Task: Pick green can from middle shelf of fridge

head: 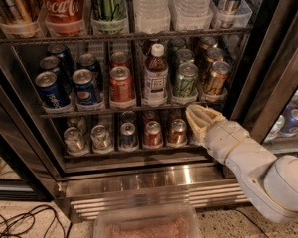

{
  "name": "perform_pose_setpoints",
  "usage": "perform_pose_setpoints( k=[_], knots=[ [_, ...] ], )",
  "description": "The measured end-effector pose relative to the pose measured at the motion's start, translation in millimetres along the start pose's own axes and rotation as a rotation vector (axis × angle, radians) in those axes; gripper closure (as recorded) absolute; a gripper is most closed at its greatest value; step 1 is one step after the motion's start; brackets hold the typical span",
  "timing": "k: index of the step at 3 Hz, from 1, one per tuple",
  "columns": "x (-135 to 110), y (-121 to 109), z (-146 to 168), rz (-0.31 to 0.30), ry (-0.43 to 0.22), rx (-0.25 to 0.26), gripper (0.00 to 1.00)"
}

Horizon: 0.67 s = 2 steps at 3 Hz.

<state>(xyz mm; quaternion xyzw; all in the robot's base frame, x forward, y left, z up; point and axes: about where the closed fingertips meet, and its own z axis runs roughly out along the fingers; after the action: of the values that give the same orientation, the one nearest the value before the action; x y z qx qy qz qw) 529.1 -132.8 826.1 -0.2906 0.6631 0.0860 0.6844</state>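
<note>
The green can (185,81) stands at the front of its lane on the middle shelf (89,112) of the fridge (154,182), with more green cans in line behind it. It is pale green with a silver top. My gripper (201,119), cream-coloured on a white arm, is just below and slightly right of the green can, in front of the shelf's front rail. It holds nothing that I can see.
Copper-brown cans (216,77) stand right of the green can, and a brown bottle (155,76) stands left of it. A red can (121,83) and blue Pepsi cans (85,87) are further left. The black door frame (260,83) is close on the right. A clear bin (146,224) sits on the floor.
</note>
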Motion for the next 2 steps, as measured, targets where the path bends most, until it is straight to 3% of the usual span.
perform_pose_setpoints(
  k=[2],
  knots=[
    [-5.7,-11.1,7.0,-0.020,-0.046,0.046,0.51]
  ],
)
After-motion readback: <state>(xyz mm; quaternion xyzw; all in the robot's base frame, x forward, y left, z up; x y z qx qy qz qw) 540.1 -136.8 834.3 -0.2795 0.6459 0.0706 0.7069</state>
